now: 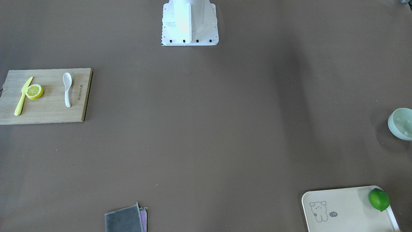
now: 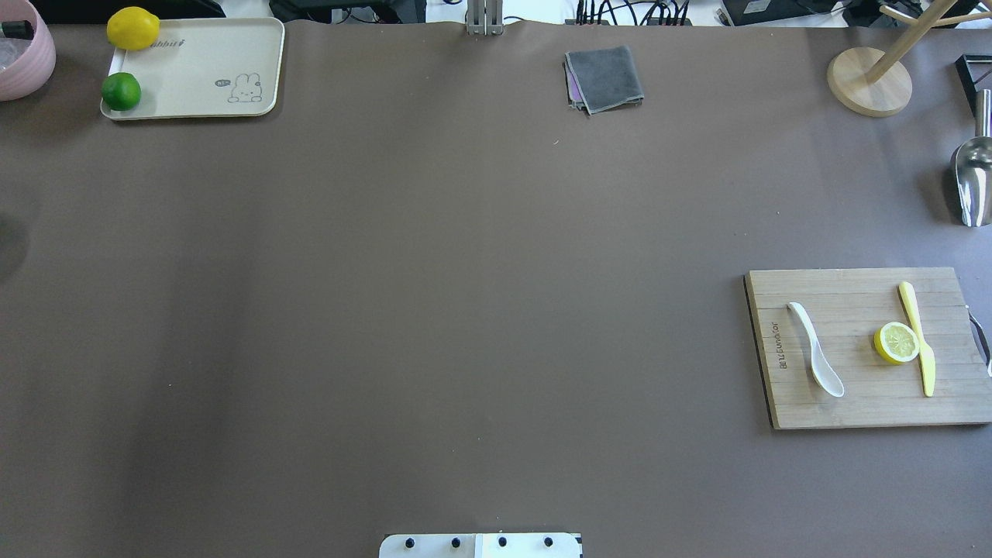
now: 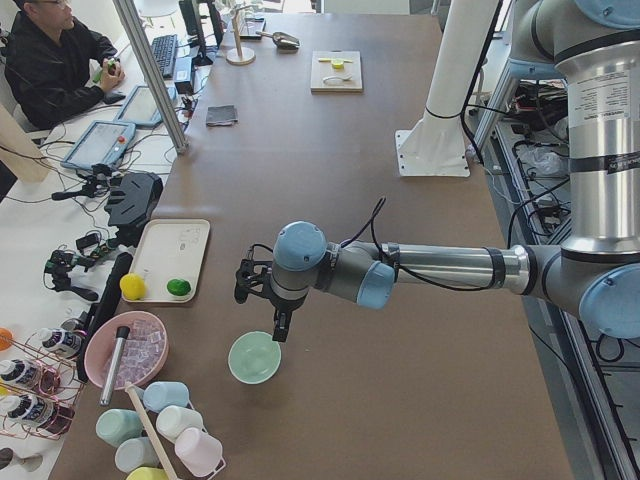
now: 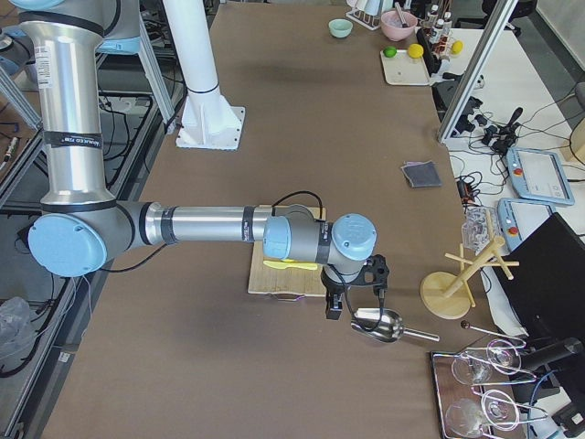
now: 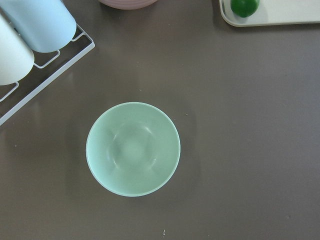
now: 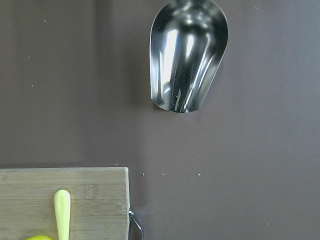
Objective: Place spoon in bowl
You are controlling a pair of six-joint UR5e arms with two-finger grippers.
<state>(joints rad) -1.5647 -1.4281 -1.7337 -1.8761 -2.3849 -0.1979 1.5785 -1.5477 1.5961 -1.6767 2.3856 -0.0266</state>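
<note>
Front-facing view: the spoon [image 1: 67, 89] lies flat on the wooden cutting board [image 1: 48, 111] at the left edge of the frame, scoop toward the top. It is well apart from the bowl [image 1: 401, 124], which is cut off by the right edge. Engraved lettering runs along the board's right margin but is too small to read. Overhead view: the spoon [image 2: 815, 349] appears at centre right, near a lemon half [image 2: 897, 342] and a yellow knife [image 2: 918, 337]. The tray [image 2: 194, 77] at upper left carries a rabbit drawing and print that appears to read "rabbit". Left side view: the left fingers [image 3: 281, 325] hang high above the bowl [image 3: 254, 357]. They are fully open, and no object is seen in them. Right side view: the right fingers [image 4: 334, 306] hang beside a metal scoop [image 4: 377, 323]; they are likewise fully open. Left wrist view: the bowl [image 5: 105, 145] sits centred and empty. Right wrist view: the scoop, a board corner, the knife handle and the lemon's edge show. Handling: the spoon is judged light, rigid, glossy and therefore slippery, possibly brittle. Grip across the thick handle near mid-length.
</note>
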